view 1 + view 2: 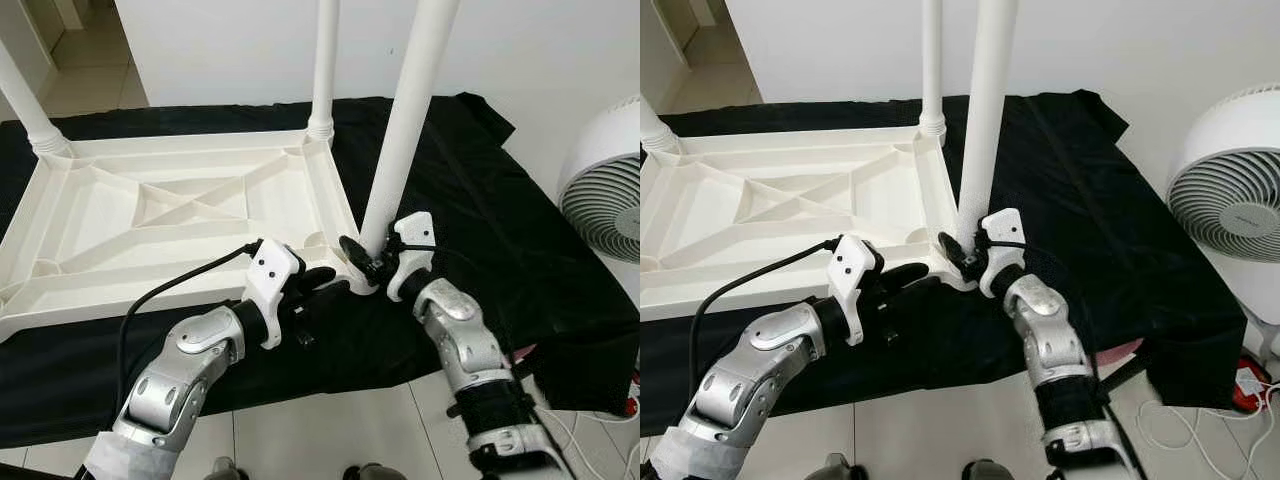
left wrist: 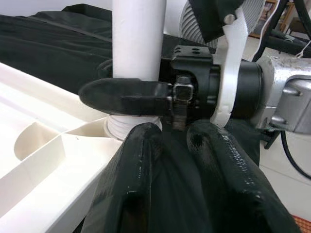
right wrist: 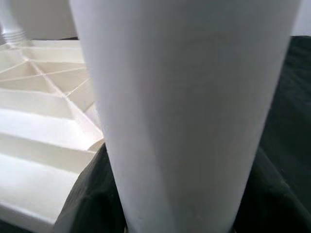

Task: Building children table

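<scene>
Item: children's tabletop (image 1: 180,215), white, laid underside up on a black cloth (image 1: 470,230) spread over a table.
Leg (image 1: 405,130): white tube, seated at the near right corner socket, leaning slightly off upright.
Right pincer (image 1: 372,262): pinching the leg just above the socket.
Left pincer (image 1: 318,283): fingers nearly pressed together, empty, just beside that corner.
Two further legs stand at the far corners.
Risk: cross-threading or a jammed socket is judged likely if the leaning leg is turned; slipping on the smooth tube is possible.
</scene>
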Robot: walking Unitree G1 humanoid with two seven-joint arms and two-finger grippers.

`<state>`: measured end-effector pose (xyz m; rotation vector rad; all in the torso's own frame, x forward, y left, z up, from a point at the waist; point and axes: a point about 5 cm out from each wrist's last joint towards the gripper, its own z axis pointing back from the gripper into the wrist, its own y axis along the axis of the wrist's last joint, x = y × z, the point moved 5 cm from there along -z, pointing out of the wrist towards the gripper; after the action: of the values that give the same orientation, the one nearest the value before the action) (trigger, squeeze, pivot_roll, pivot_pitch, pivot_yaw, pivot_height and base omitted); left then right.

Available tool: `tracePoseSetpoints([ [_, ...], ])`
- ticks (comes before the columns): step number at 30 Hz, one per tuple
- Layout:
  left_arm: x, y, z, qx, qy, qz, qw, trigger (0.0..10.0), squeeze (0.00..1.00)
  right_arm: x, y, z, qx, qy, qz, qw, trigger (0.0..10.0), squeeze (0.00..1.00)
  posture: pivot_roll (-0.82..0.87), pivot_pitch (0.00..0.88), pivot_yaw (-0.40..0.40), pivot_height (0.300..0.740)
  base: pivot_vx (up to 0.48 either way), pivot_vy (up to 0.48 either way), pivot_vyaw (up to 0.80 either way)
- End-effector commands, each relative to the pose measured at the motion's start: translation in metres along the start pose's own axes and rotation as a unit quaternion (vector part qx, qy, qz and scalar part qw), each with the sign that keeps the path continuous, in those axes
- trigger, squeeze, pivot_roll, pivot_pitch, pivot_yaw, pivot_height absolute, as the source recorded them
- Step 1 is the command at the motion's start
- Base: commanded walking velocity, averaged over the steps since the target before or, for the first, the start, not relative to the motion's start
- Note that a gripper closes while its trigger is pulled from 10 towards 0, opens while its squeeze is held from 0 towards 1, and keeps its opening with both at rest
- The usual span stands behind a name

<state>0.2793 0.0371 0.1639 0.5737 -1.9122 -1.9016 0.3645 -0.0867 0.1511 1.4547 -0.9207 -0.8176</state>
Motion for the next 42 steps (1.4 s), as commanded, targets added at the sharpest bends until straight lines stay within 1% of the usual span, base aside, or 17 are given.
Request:
tracePoseSetpoints([
  [1,0.005,-0.002,-0.001,-0.005,-0.017,0.002,1.000,10.0,0.00,0.006,-0.008,0.002,-0.017,-0.043,-0.010,0.999,10.0,0.00,-0.05,0.069,0.022,0.740,0.000,0.000,0.00],
  [4,0.005,-0.002,-0.001,-0.007,-0.021,0.001,1.000,10.0,0.00,0.002,-0.002,0.003,-0.001,-0.121,-0.014,0.993,10.0,0.00,-0.05,0.069,0.022,0.740,0.000,0.000,0.00],
  [6,0.006,-0.002,-0.001,-0.008,-0.021,0.000,1.000,10.0,0.00,-0.002,-0.003,0.003,-0.001,-0.139,-0.011,0.990,10.0,0.00,-0.05,0.063,0.018,0.740,0.000,0.000,0.00],
  [11,0.006,-0.002,-0.001,-0.008,-0.021,0.001,1.000,10.0,0.00,-0.016,-0.005,0.002,-0.005,-0.129,-0.019,0.992,10.0,0.00,-0.05,0.063,0.018,0.740,0.000,0.000,0.00],
  [12,0.006,-0.003,-0.001,-0.007,-0.020,0.002,1.000,10.0,0.00,-0.017,-0.004,0.002,-0.004,-0.125,-0.028,0.992,10.0,0.65,-0.05,0.060,0.015,0.740,0.000,0.000,0.00],
  [13,0.007,-0.003,-0.001,-0.007,-0.020,0.002,1.000,10.0,0.00,-0.015,-0.003,0.003,-0.002,-0.123,-0.039,0.992,10.0,0.89,-0.05,0.059,0.009,0.740,0.000,0.000,0.00],
  [14,0.007,-0.003,-0.001,-0.007,-0.020,0.002,1.000,10.0,0.00,-0.015,-0.003,0.003,-0.002,-0.123,-0.039,0.992,10.0,0.89,-0.05,0.059,0.009,0.740,0.000,0.000,0.00],
  [15,0.007,-0.003,-0.001,-0.007,-0.019,0.003,1.000,10.0,0.00,-0.014,0.000,0.004,0.006,-0.117,-0.050,0.992,10.0,1.00,-0.05,0.059,0.009,0.740,0.000,0.000,0.00],
  [18,0.008,-0.003,-0.001,-0.006,-0.018,0.004,1.000,10.0,0.00,-0.014,0.003,0.006,0.016,-0.102,-0.063,0.993,10.0,1.00,-0.05,0.063,-0.001,0.740,0.000,0.000,0.00],
  [21,0.007,-0.003,-0.001,-0.005,-0.013,0.004,1.000,10.0,0.00,-0.020,0.004,0.007,0.006,-0.028,-0.042,0.999,10.0,1.00,-0.05,0.067,-0.005,0.740,0.000,0.000,0.00],
  [22,0.007,-0.003,-0.001,-0.005,-0.013,0.004,1.000,10.0,0.00,-0.020,0.004,0.007,0.006,-0.028,-0.042,0.999,10.0,1.00,-0.05,0.067,-0.005,0.740,0.000,0.000,0.00],
  [23,0.008,-0.004,-0.001,-0.005,-0.012,0.005,1.000,10.0,0.00,-0.019,0.003,0.008,-0.004,0.007,-0.035,0.999,10.0,0.00,-0.05,0.071,-0.007,0.740,0.000,0.000,0.00],
  [33,0.008,-0.004,-0.001,-0.005,-0.011,0.006,1.000,10.0,0.00,-0.017,0.003,0.012,-0.021,0.093,0.015,0.995,10.0,0.00,-0.05,0.072,-0.006,0.740,0.000,0.000,0.00],
  [34,0.006,-0.003,-0.001,-0.005,-0.009,0.005,1.000,10.0,0.00,-0.010,-0.001,0.011,-0.036,0.156,0.077,0.984,10.0,0.00,-0.04,0.073,-0.001,0.740,0.000,0.000,0.00],
  [36,0.006,-0.003,-0.001,-0.005,-0.009,0.005,1.000,10.0,0.00,-0.010,-0.001,0.011,-0.036,0.156,0.077,0.984,10.0,0.00,-0.04,0.073,-0.001,0.740,0.000,0.000,0.00],
  [39,0.005,-0.001,-0.001,-0.004,-0.006,0.002,1.000,10.0,0.00,-0.003,-0.006,0.003,-0.054,0.203,0.124,0.970,10.0,0.00,-0.03,0.070,-0.006,0.740,0.000,0.000,0.00],
  [42,0.002,0.000,0.000,-0.003,-0.001,-0.002,1.000,10.0,0.00,-0.002,-0.009,-0.004,-0.068,0.221,0.141,0.963,10.0,0.00,-0.02,0.065,-0.010,0.740,0.000,0.000,0.00],
])
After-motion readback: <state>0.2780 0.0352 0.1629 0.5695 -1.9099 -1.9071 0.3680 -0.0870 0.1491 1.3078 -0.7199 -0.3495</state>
